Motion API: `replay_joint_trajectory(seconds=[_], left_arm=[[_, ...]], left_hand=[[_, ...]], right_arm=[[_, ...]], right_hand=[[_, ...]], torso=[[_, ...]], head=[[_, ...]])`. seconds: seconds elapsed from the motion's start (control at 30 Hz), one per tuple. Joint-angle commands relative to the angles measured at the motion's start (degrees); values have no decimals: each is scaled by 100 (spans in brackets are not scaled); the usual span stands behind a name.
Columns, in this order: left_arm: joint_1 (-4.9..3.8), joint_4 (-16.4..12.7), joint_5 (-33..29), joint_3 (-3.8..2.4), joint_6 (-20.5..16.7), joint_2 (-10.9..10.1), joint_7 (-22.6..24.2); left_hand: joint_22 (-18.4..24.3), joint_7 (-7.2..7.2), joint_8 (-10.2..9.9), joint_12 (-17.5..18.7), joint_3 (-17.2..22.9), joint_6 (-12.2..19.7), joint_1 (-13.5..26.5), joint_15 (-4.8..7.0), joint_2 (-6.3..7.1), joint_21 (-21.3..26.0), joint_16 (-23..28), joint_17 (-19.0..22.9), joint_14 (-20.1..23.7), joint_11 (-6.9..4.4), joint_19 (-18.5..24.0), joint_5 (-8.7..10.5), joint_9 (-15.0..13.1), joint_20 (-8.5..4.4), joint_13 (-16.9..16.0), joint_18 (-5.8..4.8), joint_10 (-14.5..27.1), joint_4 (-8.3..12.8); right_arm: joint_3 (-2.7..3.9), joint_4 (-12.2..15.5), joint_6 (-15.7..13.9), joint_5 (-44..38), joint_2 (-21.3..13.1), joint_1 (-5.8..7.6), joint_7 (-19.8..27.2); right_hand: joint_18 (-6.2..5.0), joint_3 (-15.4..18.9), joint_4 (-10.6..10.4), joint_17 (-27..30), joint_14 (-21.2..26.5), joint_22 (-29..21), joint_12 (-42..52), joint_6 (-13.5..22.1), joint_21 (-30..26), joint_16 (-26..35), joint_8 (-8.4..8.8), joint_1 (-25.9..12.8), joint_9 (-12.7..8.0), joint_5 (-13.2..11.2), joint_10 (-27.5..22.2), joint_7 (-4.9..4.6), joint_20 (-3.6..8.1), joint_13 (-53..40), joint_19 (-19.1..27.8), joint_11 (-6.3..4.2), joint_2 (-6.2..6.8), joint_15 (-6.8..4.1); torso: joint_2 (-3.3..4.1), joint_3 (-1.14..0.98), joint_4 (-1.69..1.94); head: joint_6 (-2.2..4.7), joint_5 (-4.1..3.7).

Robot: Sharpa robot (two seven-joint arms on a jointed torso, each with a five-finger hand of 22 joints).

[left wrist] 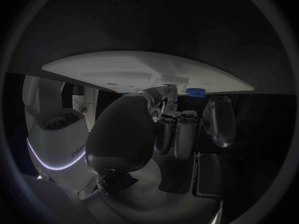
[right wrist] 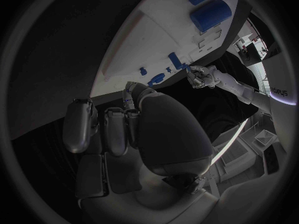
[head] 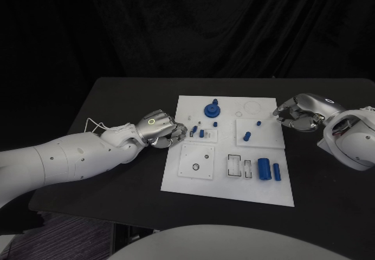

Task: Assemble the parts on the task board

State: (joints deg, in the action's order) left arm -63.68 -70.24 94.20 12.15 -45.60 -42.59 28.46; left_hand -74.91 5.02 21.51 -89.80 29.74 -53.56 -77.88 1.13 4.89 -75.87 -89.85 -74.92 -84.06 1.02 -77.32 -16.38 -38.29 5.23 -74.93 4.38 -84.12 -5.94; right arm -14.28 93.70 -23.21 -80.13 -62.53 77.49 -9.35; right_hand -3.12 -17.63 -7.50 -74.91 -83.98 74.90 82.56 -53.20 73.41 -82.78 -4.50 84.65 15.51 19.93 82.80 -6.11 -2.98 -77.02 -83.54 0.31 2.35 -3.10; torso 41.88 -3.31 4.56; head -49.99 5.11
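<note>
On the left, the left hand (head: 160, 129) sits at the task board's (head: 226, 187) left edge, knuckles up, fingers curled in tight. From the left wrist view those fingers (left wrist: 176, 134) fold down beside the board's edge (left wrist: 149, 69), and whether anything sits between them I cannot tell. Just beside that hand, small blue pegs (head: 201, 132) stand on the white plate. Moving across, a round blue gear with a post (head: 212, 110) stands near the board's far edge. Further right, a blue pin (head: 247, 136) stands on a raised white block, and nearer the robot two blue cylinders (head: 270, 169) lie side by side. On the right, the right hand (head: 301, 115) rests at the board's right edge, fingers bunched together toward the plate. The right wrist view shows its fingers (right wrist: 102, 129) curled beside the board (right wrist: 162, 30), nothing visibly gripped.
</note>
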Motion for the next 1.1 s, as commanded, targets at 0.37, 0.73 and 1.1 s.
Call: replay_joint_trajectory(seconds=[0.37, 0.73, 1.1], left_arm=[[16, -2, 11, 2, 10, -11, 40], [17, -79, 11, 1, -229, -106, 29], [-15, -577, 5, -2, -761, -462, -196]], left_hand=[[-1008, -6, -85, -20, 88, 54, 27, -1, 62, -10, -15, -1508, -594, 11, 4, 56, 39, 1, -1507, -62, -588, -46], [-1021, 0, -97, -20, 105, 58, 23, -3, 75, -46, -15, -1508, -594, 16, -30, 81, 52, 2, -1507, -71, -588, -62], [-1088, 47, -1087, -20, -267, 471, 370, 43, 206, -246, -15, -1508, -594, -12, -269, 999, 815, -15, -1507, -126, -588, -1057]], right_arm=[[3, 7, 18, -13, -7, -16, 1], [3, 10, 22, -13, -16, -16, 9], [4, 61, -77, -13, -45, -14, 58]], right_hand=[[-62, 5, 29, -751, -402, 1000, -23, -28, -26, 32, 2, -26, 1, 29, -9, 13, 35, -405, -10, -22, 46, -58], [-61, -3, 41, -756, -404, 1002, -19, -32, -27, 27, 3, -45, 0, 28, -4, 13, 36, -411, -13, -20, 54, -56], [-60, 11, 21, -752, -404, 1003, -36, -31, -27, 30, 6, -96, -2, -5, -20, 10, 36, -392, -16, -17, 64, -54]], torso=[[2, -1, 0], [2, -2, 0], [1, 3, 3]], head=[[-1, -3], [-1, -32], [-1, -56]])
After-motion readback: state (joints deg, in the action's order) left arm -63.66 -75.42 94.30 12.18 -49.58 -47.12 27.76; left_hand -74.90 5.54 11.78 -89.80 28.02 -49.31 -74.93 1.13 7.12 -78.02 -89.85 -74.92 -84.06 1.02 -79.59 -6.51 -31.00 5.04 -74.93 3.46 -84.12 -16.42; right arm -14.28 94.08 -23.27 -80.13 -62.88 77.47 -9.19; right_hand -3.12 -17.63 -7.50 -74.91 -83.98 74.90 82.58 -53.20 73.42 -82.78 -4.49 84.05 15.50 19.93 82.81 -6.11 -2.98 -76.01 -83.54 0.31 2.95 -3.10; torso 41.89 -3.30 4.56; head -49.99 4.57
